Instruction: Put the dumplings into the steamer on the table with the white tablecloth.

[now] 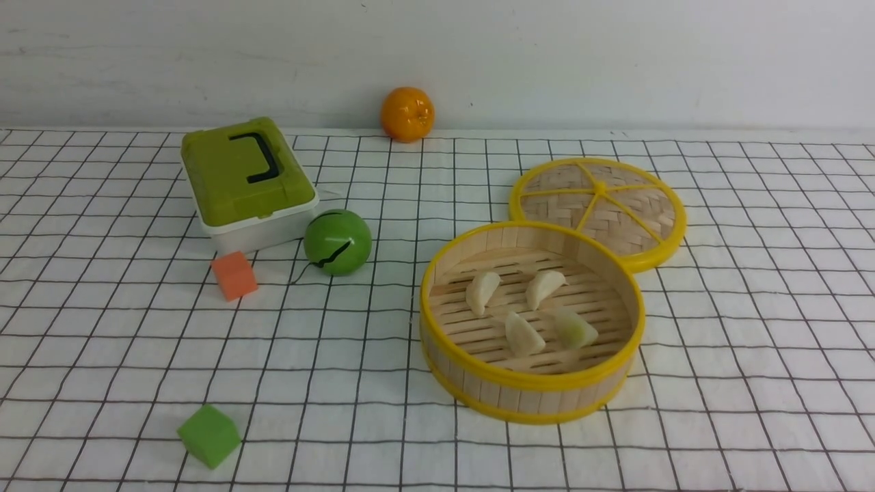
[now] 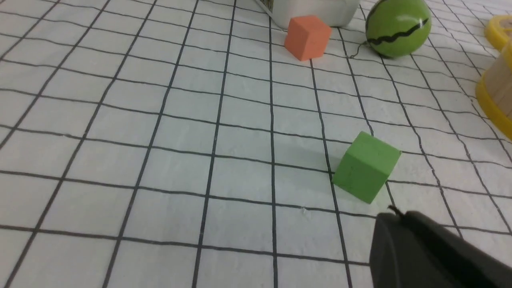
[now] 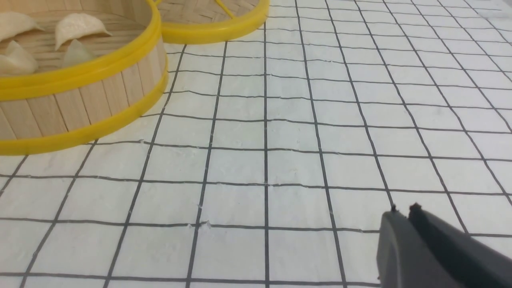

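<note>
**Four dumplings in the steamer, both grippers low over the cloth**

From my seat I see the table (image 1: 752, 355) covered edge to edge by the white tablecloth (image 1: 102, 328) — thin black grid lines, a few soft wrinkles, bare pale wall behind it. The steamer (image 1: 533, 396) stands right of centre, and all four dumplings (image 1: 523, 333) lie on its slatted floor, apart from one another; the one nearest the right wall looks faintly green. The woven lid (image 1: 601, 205) lies flat behind the steamer, its yellow rim touching the steamer's rim.

On the left side sit a green-lidded box (image 1: 239, 171), a green ball (image 1: 338, 242) just beside it, an orange cube (image 1: 234, 275) in front of the box and a green cube (image 1: 209, 435) well forward, near the cloth's front edge. An orange (image 1: 407, 113) rests against the wall.

The left gripper (image 2: 394, 212) hangs well in front of the green cube, its dark fingers pressed together with nothing between them. The right gripper (image 3: 402, 209) hovers over bare cloth, well apart from the steamer — I see only a hairline gap between its tips, nothing held.
</note>
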